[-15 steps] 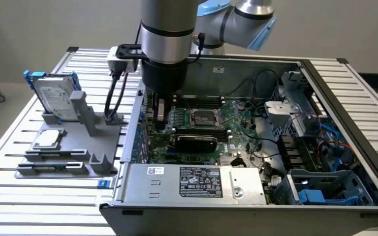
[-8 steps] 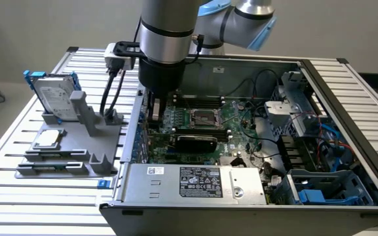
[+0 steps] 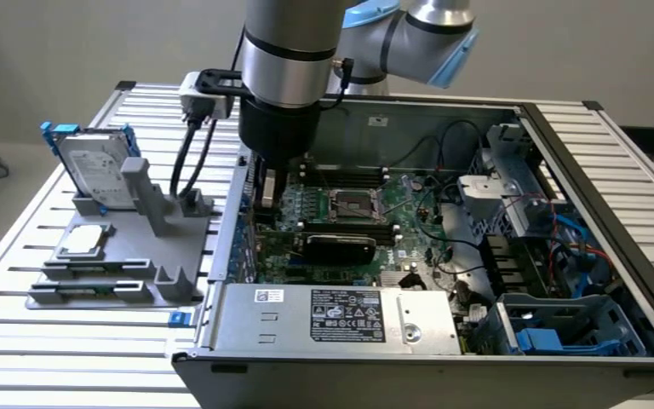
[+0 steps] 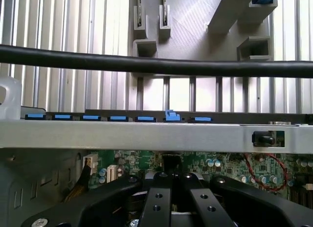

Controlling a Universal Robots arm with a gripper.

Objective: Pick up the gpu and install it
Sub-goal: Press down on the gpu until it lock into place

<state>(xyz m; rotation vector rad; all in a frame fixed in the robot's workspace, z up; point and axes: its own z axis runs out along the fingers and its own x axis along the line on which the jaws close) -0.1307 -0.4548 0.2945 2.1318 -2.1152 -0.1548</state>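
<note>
Resting on slatted metal table [image 3: 31, 332]: open computer case [image 3: 599, 153], grey fixture [image 3: 100, 294].

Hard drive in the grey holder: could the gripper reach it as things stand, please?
Probably not directly: the gripper sits low inside the computer case, whose side wall stands between it and the hard drive. From above, the drive's top looks unobstructed.
</note>
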